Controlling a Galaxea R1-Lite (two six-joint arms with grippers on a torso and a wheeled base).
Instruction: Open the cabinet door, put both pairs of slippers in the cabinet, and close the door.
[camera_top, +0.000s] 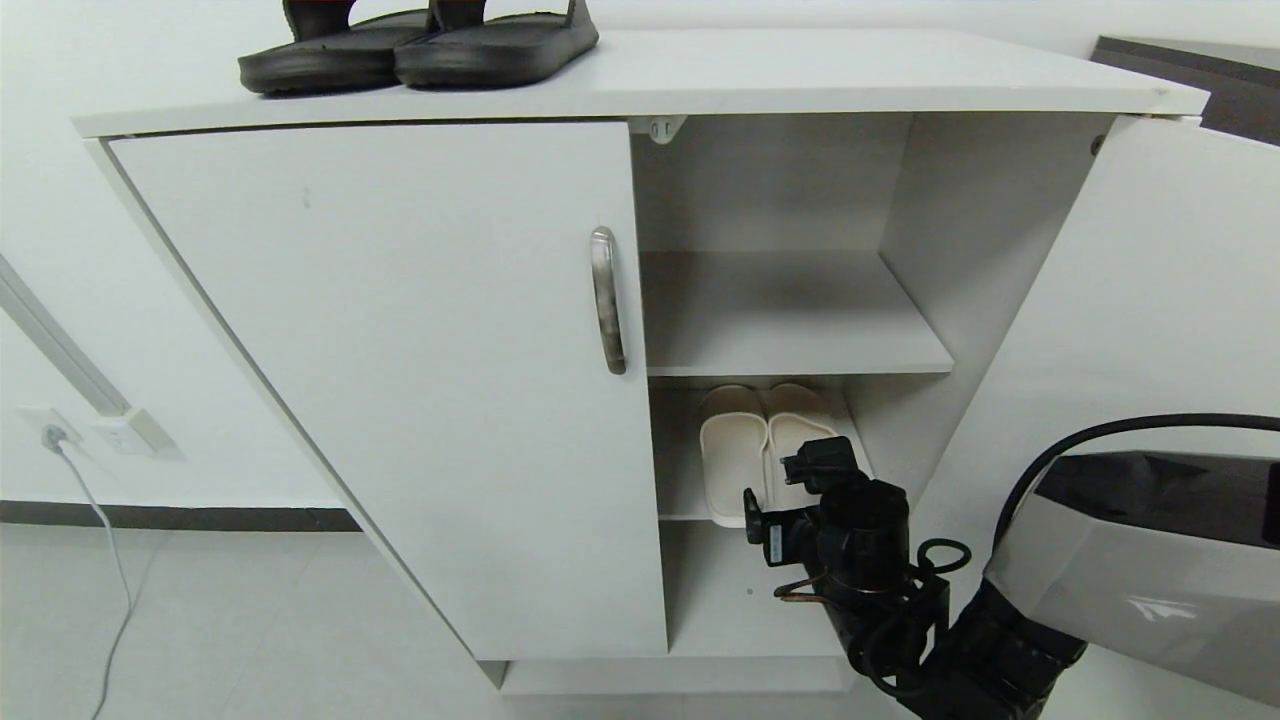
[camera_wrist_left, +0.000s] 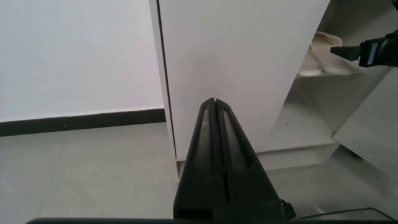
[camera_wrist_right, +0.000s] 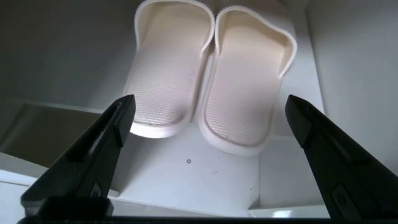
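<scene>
Right claw (camera_top: 785, 482) hangs wide open just in front of the cream slippers (camera_top: 735, 450), textured footbeds up, side by side on the second shelf down in the white cabinet (camera_top: 850, 70). Chunky black slippers (camera_top: 420, 50) sit on top. Left claw (camera_wrist_left: 214, 107) is pinched closed.

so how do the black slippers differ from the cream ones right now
Colour: the black slippers are dark, the cream slippers pale. Place: the black slippers sit on the cabinet top, outside; the cream slippers lie inside, on the second shelf down, beside the open right door. Task state: the cream slippers are already stowed, the black slippers not yet. Shared: each pair lies side by side, soles down.
</scene>
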